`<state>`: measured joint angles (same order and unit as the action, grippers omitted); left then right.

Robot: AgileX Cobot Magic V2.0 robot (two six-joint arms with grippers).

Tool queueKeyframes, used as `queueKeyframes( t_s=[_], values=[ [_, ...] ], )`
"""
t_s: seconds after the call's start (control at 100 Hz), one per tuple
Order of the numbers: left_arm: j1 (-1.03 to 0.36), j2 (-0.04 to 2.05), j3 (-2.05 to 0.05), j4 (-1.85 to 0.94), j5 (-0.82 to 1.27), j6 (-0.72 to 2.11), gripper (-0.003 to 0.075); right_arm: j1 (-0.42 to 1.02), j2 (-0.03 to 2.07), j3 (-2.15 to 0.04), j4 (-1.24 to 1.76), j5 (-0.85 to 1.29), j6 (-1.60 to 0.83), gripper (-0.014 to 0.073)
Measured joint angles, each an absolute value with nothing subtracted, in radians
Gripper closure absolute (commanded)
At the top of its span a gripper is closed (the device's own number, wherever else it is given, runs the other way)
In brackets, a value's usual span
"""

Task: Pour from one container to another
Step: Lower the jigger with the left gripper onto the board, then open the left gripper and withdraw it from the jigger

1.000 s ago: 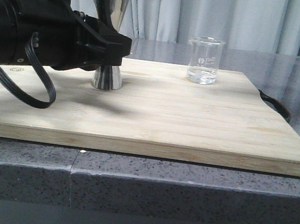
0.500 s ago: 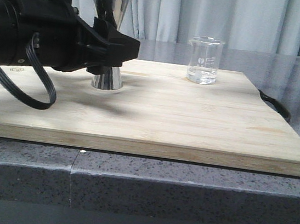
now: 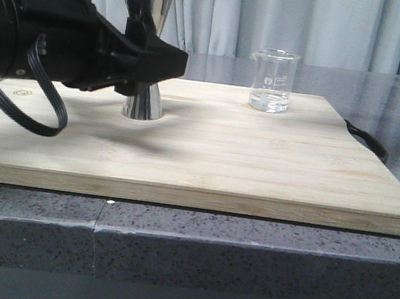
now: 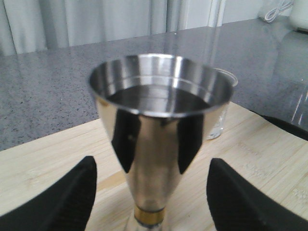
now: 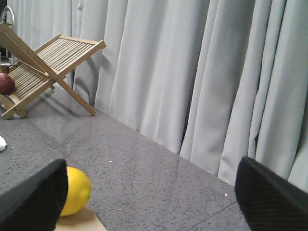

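The steel jigger (image 3: 146, 10) stands upright on the left part of the wooden board (image 3: 258, 157). My left gripper (image 3: 163, 62) is open at the jigger's waist. In the left wrist view the jigger (image 4: 159, 130) with its gold band rises between the two black fingertips (image 4: 72, 197), which stand apart from it on either side; the gripper (image 4: 151, 163) holds nothing. The clear glass beaker (image 3: 272, 82) stands at the board's back right with a little clear liquid in it, and part of the beaker (image 4: 219, 122) shows behind the jigger. My right gripper (image 5: 151, 163) is open, away from both.
A black cable (image 3: 34, 117) loops under the left arm over the board. A black strap (image 3: 369, 141) lies at the board's right edge. The right wrist view shows a lemon (image 5: 77, 190) on a wooden edge, a wooden rack (image 5: 48, 60) and grey curtains.
My left gripper has opened wider and barely moved, so its fingers are still at the jigger's waist. Jigger and beaker have not moved.
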<state>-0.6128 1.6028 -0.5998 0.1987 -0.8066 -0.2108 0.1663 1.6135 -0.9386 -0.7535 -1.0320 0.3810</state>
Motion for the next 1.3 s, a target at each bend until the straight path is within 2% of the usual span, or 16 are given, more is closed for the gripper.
queueKeyframes(
  t_s=[0.71, 1.06, 1.3],
  values=[
    [-0.613, 1.427, -0.600, 0.211, -0.488, -0.211, 0.0264, 0.166, 1.614, -0.939, -0.754, -1.032, 0.381, -0.0042],
    [-0.613, 1.236, -0.599, 0.211, -0.185, -0.223, 0.0265, 0.166, 1.614, -0.939, -0.754, -1.032, 0.381, -0.0042],
    [-0.574, 1.071, -0.594, 0.230, -0.131, -0.218, 0.0269, 0.155, 1.607, -0.939, -0.718, -1.011, 0.381, -0.0042]
  ],
)
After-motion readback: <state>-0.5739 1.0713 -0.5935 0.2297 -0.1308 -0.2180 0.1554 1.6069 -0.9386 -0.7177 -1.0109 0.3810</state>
